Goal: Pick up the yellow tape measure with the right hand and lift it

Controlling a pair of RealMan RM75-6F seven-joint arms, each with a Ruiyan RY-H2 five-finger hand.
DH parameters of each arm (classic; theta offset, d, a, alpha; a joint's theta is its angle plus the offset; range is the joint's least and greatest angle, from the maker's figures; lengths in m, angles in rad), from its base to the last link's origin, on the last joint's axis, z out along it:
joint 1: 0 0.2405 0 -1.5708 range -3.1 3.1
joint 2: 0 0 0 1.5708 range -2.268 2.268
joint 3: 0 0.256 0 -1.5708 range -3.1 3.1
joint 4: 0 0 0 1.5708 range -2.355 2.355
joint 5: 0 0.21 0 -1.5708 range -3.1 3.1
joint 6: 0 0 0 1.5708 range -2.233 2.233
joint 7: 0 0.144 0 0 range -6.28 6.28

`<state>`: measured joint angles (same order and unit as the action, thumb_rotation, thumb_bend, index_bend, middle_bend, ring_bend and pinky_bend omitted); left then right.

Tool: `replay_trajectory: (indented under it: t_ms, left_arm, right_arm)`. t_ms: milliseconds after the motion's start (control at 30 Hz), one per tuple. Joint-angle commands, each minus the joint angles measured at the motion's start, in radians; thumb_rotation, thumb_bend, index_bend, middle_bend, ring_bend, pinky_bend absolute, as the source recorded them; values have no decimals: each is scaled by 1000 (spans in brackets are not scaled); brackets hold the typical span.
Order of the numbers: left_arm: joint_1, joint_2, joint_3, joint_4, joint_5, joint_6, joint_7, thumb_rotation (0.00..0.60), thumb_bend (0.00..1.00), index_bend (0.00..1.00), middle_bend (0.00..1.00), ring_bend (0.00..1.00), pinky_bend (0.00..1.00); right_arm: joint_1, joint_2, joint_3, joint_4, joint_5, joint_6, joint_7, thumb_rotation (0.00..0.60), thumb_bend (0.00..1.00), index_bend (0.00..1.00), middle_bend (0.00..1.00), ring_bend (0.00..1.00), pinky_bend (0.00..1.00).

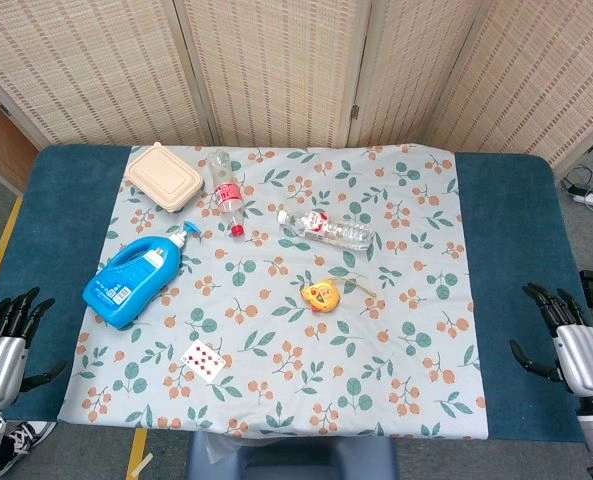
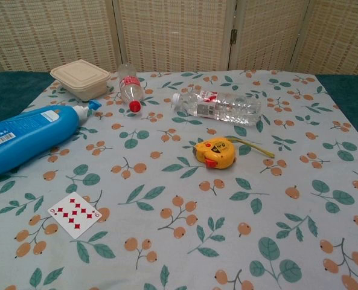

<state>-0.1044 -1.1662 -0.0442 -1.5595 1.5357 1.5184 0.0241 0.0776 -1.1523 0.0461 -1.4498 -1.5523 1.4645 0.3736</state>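
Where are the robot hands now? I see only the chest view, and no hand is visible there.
Observer: In the head view, the right hand rests off the cloth's right edge, holding nothing, far from the yellow tape measure.
Operator: And the left one?
Observer: The left hand sits at the left edge, near the blue bottle, fingers apart, holding nothing.
Operator: Does the cloth cover the whole table?
Observer: No. The dark blue table shows bare on both sides of the cloth.
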Motion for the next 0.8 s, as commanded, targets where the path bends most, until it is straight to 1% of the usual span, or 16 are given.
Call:
replay_trajectory:
  t_ms: [33,367,400,467,533,700,800]
  left_arm:
    - [-2,-2,-1,0,-2,-3,2,600,191,172,61,81,0]
    - [-4,-11,5,1,6,-7,3,600,191,172,62,81,0]
    - [-4,-11,4,1,7,-5,2,600,191,172,61,81,0]
    - [-4,-12,3,1,7,-4,3,600,190,172,61,81,0]
    - [-5,-12,4,0,8,-5,3,600,190,172,62,81,0]
    - [-6,-13,5,-2,11,-7,4,600,190,172,62,81,0]
    - [-7,-13,6,-3,10,-10,4,600,191,172,62,81,0]
  right_arm:
    - [3,0,0,-1,0,-2,-2,524,411,124,121,150,1]
    - [13,-11,1,7,-19,11,-4,524,410,124,127,165,1]
    - [16,-11,1,6,-22,9,-9,529,411,124,127,164,1]
    - [24,-12,0,3,-26,1,-21,564,411,124,127,163,0]
    - [38,-15,-1,-3,-30,-18,-52,598,411,124,128,162,0]
    - [88,-38,3,-27,-45,-74,-129,600,411,124,130,163,0]
    - [136,-67,18,-41,-42,-129,-187,600,411,124,134,162,1]
